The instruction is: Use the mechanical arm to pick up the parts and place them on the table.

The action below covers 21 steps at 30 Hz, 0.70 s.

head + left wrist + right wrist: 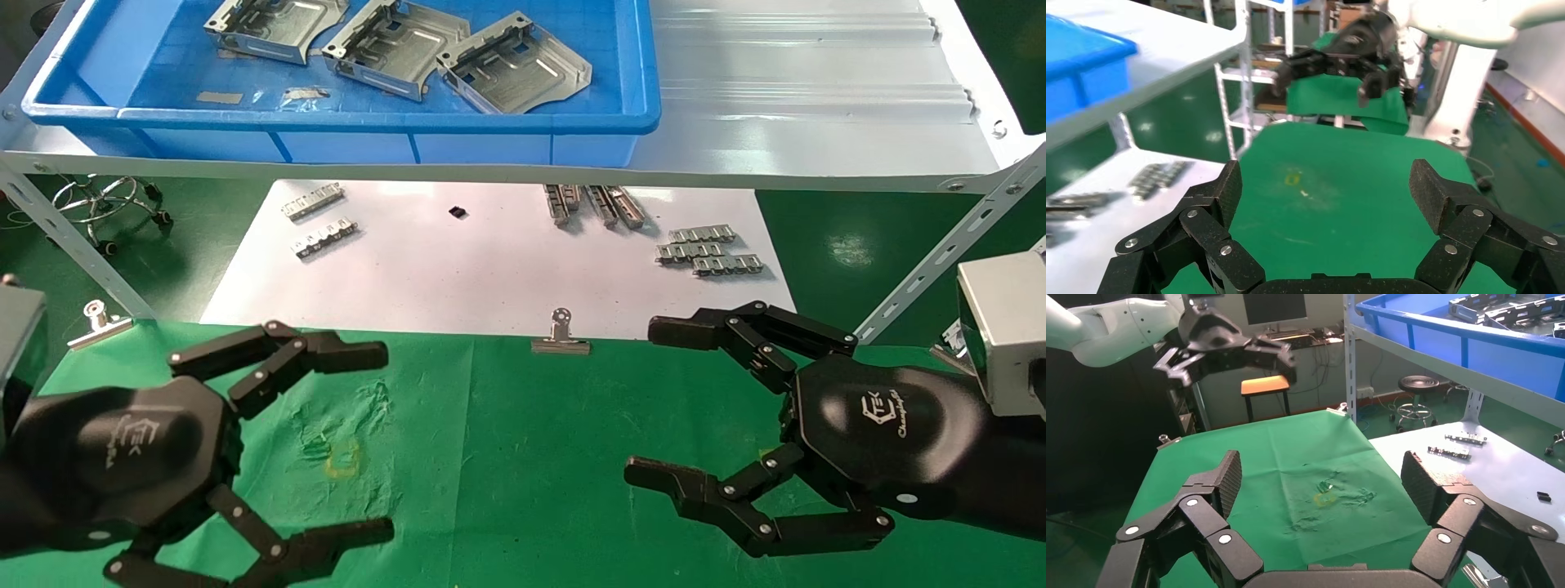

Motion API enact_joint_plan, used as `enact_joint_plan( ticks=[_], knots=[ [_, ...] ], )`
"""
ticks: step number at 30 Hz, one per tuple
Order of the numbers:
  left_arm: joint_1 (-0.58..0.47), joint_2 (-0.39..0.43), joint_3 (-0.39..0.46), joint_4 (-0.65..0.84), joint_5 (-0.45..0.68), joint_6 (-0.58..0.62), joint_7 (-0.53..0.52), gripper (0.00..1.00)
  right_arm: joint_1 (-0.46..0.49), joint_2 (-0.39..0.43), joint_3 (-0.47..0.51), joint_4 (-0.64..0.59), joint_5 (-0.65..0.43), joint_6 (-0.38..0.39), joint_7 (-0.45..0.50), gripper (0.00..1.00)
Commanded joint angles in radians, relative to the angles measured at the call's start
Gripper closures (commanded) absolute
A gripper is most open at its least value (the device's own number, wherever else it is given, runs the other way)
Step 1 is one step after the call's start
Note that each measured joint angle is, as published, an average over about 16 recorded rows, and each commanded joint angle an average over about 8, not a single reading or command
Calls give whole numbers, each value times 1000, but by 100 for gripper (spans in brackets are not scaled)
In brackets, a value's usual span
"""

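- The flat table covered in wrinkled bright green cloth (507, 457) is lying under both hands, its small yellow mark (343, 461) showing between them.
- The big blue plastic bin (368, 122) is sitting on the grey metal shelf (817, 106), holding three silver stamped sheet-metal parts (515, 65).
- The glossy black left gripper (384, 445) is hovering high over the cloth, fingers spread wide, gripping nothing.
- The glossy black right gripper (645, 400) is hovering opposite, likewise wide apart and bare.
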Motion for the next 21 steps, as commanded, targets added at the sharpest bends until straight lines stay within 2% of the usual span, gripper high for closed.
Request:
enact_joint_plan(
  ticks=[1, 11, 16, 21],
  knots=[
    [-3, 1, -4, 0, -1, -13, -2, 0, 0, 0, 0, 0, 0, 0, 0, 100],
    [-116, 87, 16, 35, 79, -211, -71, 0, 0, 0, 0, 0, 0, 0, 0, 100],
    [-215, 155, 54, 114, 171, -308, -85, 0, 0, 0, 0, 0, 0, 0, 0, 100],
    [-331, 225, 91, 243, 263, -363, -57, 0, 0, 0, 0, 0, 0, 0, 0, 100]
  ],
)
